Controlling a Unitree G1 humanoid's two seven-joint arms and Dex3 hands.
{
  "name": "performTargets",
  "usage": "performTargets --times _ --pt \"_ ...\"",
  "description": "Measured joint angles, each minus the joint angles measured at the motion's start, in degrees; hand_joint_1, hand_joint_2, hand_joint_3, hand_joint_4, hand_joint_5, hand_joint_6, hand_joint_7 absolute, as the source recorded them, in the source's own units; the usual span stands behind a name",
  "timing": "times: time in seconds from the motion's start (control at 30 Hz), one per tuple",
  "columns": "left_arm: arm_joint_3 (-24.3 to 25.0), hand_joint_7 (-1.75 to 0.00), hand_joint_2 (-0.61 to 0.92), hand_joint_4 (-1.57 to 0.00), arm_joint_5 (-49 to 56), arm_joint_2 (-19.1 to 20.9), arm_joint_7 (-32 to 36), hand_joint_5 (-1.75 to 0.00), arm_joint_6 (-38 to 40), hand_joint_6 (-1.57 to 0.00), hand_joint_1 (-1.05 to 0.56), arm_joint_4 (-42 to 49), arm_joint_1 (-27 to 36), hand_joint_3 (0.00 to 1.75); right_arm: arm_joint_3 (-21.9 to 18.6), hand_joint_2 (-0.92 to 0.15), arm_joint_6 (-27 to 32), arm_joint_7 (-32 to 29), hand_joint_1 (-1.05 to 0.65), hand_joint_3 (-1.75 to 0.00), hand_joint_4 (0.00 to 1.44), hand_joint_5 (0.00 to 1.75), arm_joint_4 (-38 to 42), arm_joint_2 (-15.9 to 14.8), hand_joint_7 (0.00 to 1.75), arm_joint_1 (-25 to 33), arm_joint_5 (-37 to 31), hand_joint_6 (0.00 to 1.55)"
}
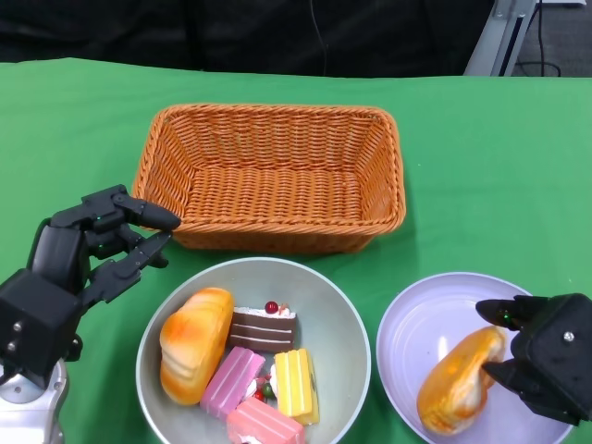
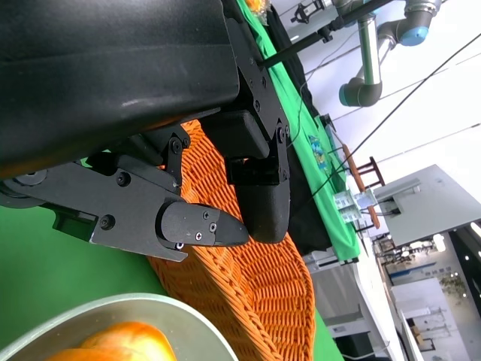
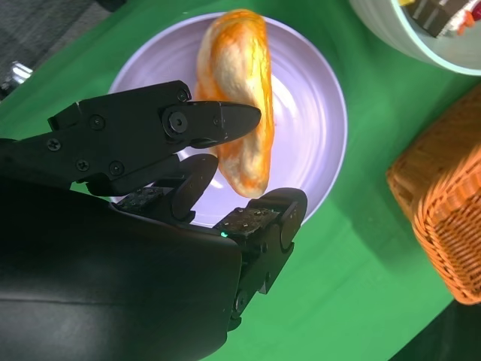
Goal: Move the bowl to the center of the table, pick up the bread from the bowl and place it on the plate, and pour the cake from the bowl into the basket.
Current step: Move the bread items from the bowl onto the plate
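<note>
Right robot hand (image 1: 541,356) is open at bread (image 1: 458,379) on plate (image 1: 416,324).

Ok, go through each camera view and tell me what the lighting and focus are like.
Head view: even, soft light and sharp focus on the basket and bowl. Right wrist view: the right hand looms dark in the foreground, the plate is bright and the bread crisp. Left wrist view: the background is overexposed and washed out, and the left hand is near-black.
</note>
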Motion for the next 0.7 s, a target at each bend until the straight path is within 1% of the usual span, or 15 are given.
performTargets --times 0.07,0.13,0.33,0.47,0.53,0.7 --pt "0.00 -0.83 0.92 -0.84 0.00 0.00 0.00 -1.22 0.00 -0.89 -0.19 0.00 0.00 0.23 0.13 -0.92 -0.84 -0.83 -0.40 -0.21 0.75 0.13 0.89 1.34 0.04 -0.30 -0.96 0.58" --pt "0.01 -0.82 0.92 -0.84 -0.01 0.00 -0.01 -1.22 0.00 -0.89 -0.19 0.00 0.00 0.23 0.24 -0.92 -1.24 -1.25 -0.42 -0.20 0.76 0.14 1.77 1.93 0.04 -0.75 -1.66 0.59" --pt "-0.10 -0.82 0.92 -0.85 0.05 0.00 -0.03 -1.22 -0.01 -0.89 -0.20 -0.02 0.02 0.24 0.68 -0.92 -5.08 -3.62 -0.41 -0.19 0.75 0.13 6.16 6.89 0.03 -3.46 -2.34 0.59" --pt "-0.13 -0.82 0.92 -0.85 0.03 0.01 -0.04 -1.22 0.00 -0.89 -0.19 -0.03 0.03 0.24 0.59 -0.92 -7.33 -4.13 -0.41 -0.19 0.73 0.13 8.25 8.53 0.02 -4.35 -2.58 0.57" --pt "-0.16 -0.82 0.92 -0.84 0.04 0.01 -0.04 -1.22 0.00 -0.89 -0.19 -0.03 0.02 0.24 0.56 -0.92 -8.08 -4.90 -0.41 -0.19 0.73 0.13 9.28 9.95 0.02 -4.77 -3.27 0.57" --pt "-0.31 -0.83 0.92 -0.84 0.03 0.00 -0.08 -1.23 0.02 -0.89 -0.20 -0.18 0.07 0.23 1.08 -0.92 -10.24 -5.84 -0.42 -0.17 0.72 0.12 11.45 12.07 0.02 -5.87 -4.43 0.59"
